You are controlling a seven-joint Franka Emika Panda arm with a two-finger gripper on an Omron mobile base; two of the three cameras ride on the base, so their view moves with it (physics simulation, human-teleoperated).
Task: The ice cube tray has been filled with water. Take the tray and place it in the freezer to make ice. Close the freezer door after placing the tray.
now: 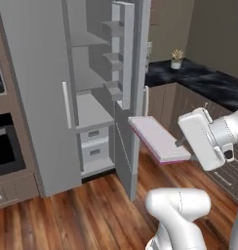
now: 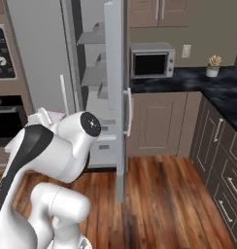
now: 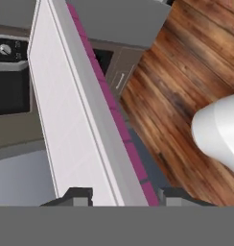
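Now | tool point(image 3: 121, 194) clamped on ice cube tray point(image 1: 157, 139) edge | tray juts beside open freezer door point(image 1: 128, 97)

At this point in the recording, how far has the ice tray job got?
Done: the ice cube tray is picked up, clamped in the gripper and carried in the air in front of the freezer. In hand: bringing it toward the open compartment; the tray is outside, beside the freezer door. Left: setting it on a shelf, letting go, and closing the door, which stands wide open.
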